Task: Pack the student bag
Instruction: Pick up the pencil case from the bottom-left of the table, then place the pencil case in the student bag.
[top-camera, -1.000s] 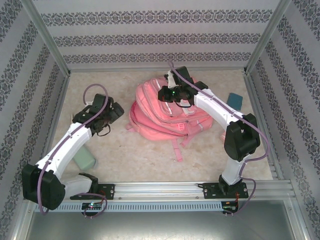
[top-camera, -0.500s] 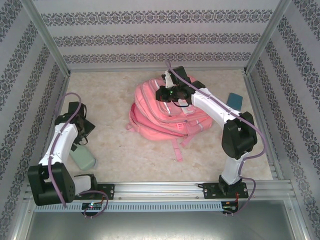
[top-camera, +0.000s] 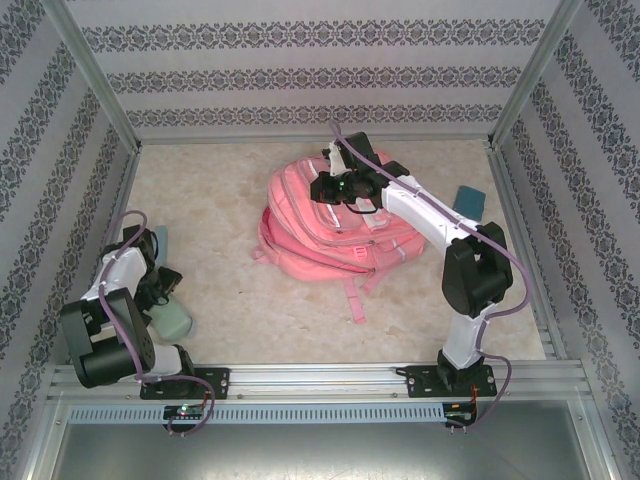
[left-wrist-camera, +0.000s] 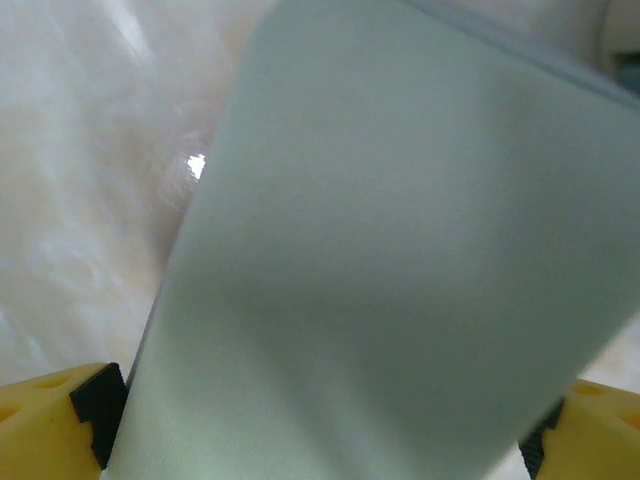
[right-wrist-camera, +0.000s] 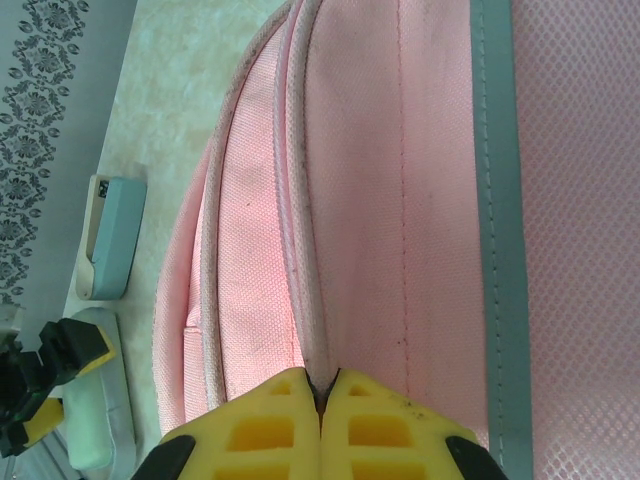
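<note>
The student bag (top-camera: 330, 230), a large pink backpack, lies flat in the middle of the table. My right gripper (top-camera: 335, 188) rests on its upper part. In the right wrist view its yellow fingers (right-wrist-camera: 322, 400) are shut, pinching a pale zip seam of the student bag (right-wrist-camera: 380, 200). My left gripper (top-camera: 160, 290) hangs low at the near left over a pale green case (top-camera: 175, 320). In the left wrist view this case (left-wrist-camera: 380, 260) lies between the wide-open fingers (left-wrist-camera: 45, 425), blurred and very close.
A light blue box (top-camera: 158, 238) lies by the left wall, also seen as the light blue box (right-wrist-camera: 110, 235) from the right wrist. A teal item (top-camera: 468, 200) lies near the right wall. A pink strap (top-camera: 355, 295) trails toward the front rail (top-camera: 320, 378).
My left arm has swung back from beside the bag to the near left and come down over the pale green case. The right gripper stays pinched on the bag.
</note>
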